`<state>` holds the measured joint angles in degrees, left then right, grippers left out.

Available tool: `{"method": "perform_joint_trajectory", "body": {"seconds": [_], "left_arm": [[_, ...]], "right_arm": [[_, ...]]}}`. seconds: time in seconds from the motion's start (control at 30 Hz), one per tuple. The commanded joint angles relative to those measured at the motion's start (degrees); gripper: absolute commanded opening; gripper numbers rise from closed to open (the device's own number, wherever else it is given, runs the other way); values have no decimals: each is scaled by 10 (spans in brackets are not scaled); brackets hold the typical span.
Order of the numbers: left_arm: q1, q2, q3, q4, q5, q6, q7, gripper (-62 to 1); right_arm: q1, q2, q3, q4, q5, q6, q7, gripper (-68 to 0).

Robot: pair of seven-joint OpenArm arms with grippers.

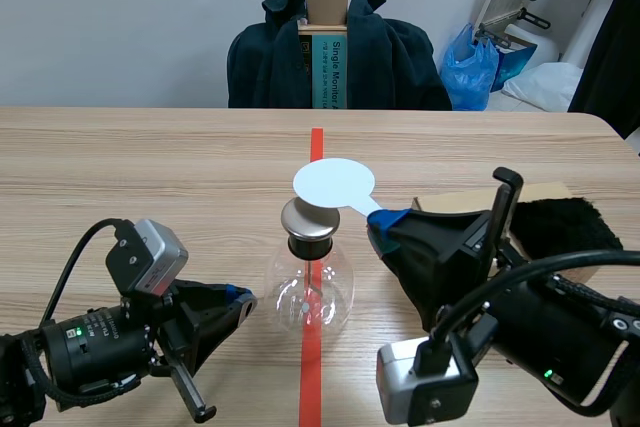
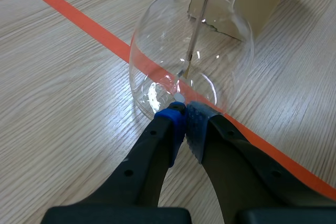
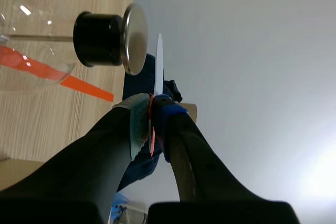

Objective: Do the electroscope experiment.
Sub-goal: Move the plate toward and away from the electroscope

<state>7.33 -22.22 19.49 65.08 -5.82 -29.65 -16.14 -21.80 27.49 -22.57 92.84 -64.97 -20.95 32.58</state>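
In the scene view the electroscope [image 1: 312, 292], a clear round glass flask with a black stopper [image 1: 310, 245] and a flat round metal cap [image 1: 312, 219], stands on the orange-red tape line at mid-table. The right gripper [image 1: 385, 219] pinches the handle of a thin white round plastic paddle [image 1: 334, 185]. The paddle's disc hangs just above and behind the cap. The left gripper [image 1: 238, 297] sits low beside the flask, its fingers pressed together on nothing. A black furry cloth [image 1: 555, 225] lies on a tan cardboard box [image 1: 540, 192] behind the right arm.

In the left wrist view the shut blue pads [image 2: 195, 127] point at the flask's lower wall, very near it. Whether they touch, I cannot tell. A thin metal rod [image 2: 195, 24] runs down inside the glass.

In the right wrist view the paddle shows edge-on as a white sliver close beside the cap's face, seemingly with a narrow gap between.

The paddle looks light, thin and slightly springy. Holding it by the handle seems right, since that leaves the disc untouched. The flask is probably fragile and slippery. It is better steadied low at its base or taken at the stopper than squeezed at the bulb.
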Motion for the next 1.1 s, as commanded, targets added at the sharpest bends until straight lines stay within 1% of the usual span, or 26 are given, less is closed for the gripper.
{"method": "perform_joint_trajectory", "body": {"seconds": [0.0, 0.3, 0.73, 0.9, 1.07], "left_arm": [[1, 3, -1, 13, -5, -1, -8, -581], [1, 3, -1, 13, -5, -1, -8, -581], [1, 3, -1, 13, -5, -1, -8, -581], [1, 3, -1, 13, -5, -1, -8, -581], [1, 3, -1, 13, -5, -1, -8, -581]], "right_arm": [[5, 9, 4, 2, 6, -7, 9, -669], [5, 9, 4, 2, -2, -7, 54, -669], [5, 9, 4, 2, -2, -7, 57, -669], [5, 9, 4, 2, -2, -7, 33, -669], [5, 9, 5, 2, 6, -7, -13, -669]]}}
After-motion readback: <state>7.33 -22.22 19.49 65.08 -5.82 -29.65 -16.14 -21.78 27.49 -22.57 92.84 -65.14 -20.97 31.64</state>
